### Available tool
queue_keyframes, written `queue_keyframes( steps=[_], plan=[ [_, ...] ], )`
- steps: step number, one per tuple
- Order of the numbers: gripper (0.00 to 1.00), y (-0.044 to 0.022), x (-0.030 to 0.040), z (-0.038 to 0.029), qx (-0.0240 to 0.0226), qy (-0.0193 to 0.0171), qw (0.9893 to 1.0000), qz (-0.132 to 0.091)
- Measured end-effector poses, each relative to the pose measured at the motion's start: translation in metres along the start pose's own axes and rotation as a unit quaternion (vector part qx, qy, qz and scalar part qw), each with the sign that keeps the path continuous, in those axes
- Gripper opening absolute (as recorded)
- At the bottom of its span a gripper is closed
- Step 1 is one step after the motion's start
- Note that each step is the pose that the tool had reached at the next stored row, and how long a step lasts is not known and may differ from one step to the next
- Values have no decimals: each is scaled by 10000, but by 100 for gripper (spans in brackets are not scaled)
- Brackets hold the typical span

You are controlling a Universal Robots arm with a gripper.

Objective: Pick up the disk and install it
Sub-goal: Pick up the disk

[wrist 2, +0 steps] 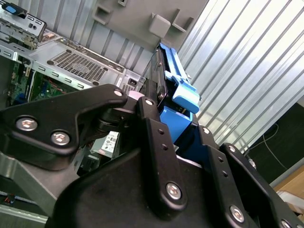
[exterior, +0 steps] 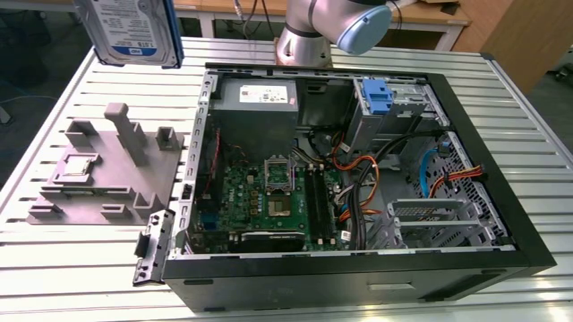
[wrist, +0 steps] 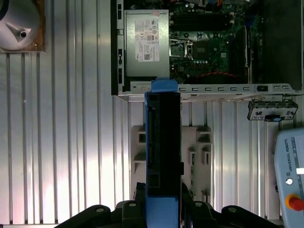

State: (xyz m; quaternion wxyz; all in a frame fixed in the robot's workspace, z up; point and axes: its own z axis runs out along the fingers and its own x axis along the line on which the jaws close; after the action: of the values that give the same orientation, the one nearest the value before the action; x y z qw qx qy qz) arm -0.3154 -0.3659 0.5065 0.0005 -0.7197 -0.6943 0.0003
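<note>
- The fixture (exterior: 107, 168) is sitting on the surface (exterior: 72, 268), just beside the case (exterior: 358, 275) on the exterior view's left.
- The disk (exterior: 134, 30) is hanging in the air above the surface, beyond the case's far corner on the exterior view's left, with its label facing that camera. In the first wrist view it is showing edge-on, just outside the case wall and over the fixture.
- The tool (wrist: 162, 209) is gripping the disk, and its fingers (wrist 2: 151, 128) are pressing on the blue carrier.
- The carry seems to be the step in hand. It is calling for height over the case wall, a slow and steady wrist, and no twisting, since the plastic carrier is probably liable to slip in the grip.
- Cables (exterior: 358, 171) are lying loose inside the case, so any descent there is probably risking a snag.
</note>
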Motion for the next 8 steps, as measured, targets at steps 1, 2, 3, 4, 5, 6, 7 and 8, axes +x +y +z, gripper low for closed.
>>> queue_keyframes(
  steps=[1, 2, 3, 4, 5, 6, 7, 8],
  plan=[
    [37, 8, 0, 0, 0, 0, 10000, 0],
    [37, 15, 1, 0, 0, 0, 10000, 0],
    [37, 20, 1, 0, 0, 0, 10000, 0],
    [37, 24, 1, 0, 0, 0, 10000, 0],
    [37, 28, 1, 0, 0, 0, 10000, 1],
    [37, 30, 1, 0, 0, 0, 10000, 1],
    [37, 32, 1, 0, 0, 0, 10000, 0],
    [37, 35, 1, 0, 0, 0, 10000, 0]
  ],
)
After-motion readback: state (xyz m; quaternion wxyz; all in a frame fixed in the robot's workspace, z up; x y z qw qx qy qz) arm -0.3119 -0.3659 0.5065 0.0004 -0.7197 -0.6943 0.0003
